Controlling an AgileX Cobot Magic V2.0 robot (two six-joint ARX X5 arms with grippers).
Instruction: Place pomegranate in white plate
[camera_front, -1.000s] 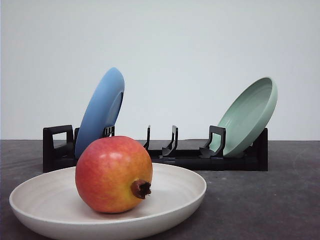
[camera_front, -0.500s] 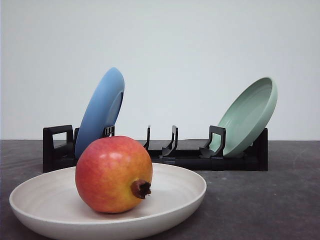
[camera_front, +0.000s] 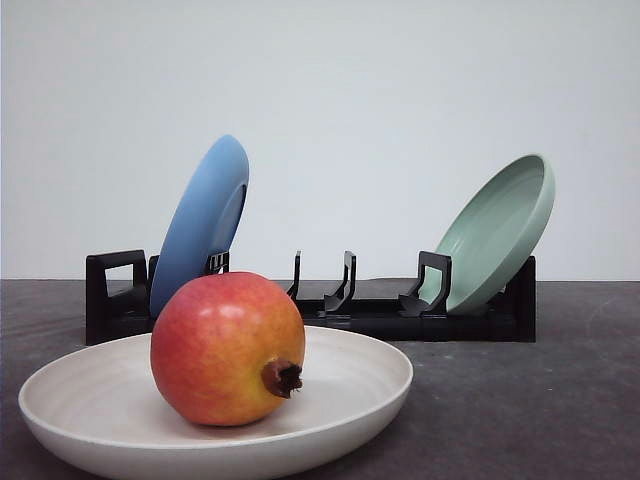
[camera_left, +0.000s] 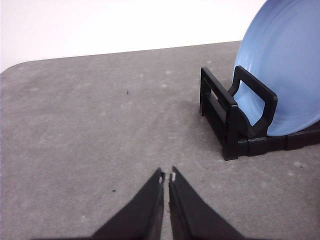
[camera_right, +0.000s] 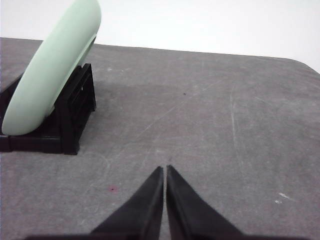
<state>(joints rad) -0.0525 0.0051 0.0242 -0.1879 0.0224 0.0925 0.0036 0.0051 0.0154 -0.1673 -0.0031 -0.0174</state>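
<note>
Nothing has moved: pomegranate rests in white plate; left gripper and right gripper closed, empty, elsewhere.

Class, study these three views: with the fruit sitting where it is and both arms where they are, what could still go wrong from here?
1. The pomegranate is round and sits near the centre of the white plate; a bump could roll it toward the rim.
2. The blue plate and green plate lean in the black rack; a sweeping arm might tip them.
</note>
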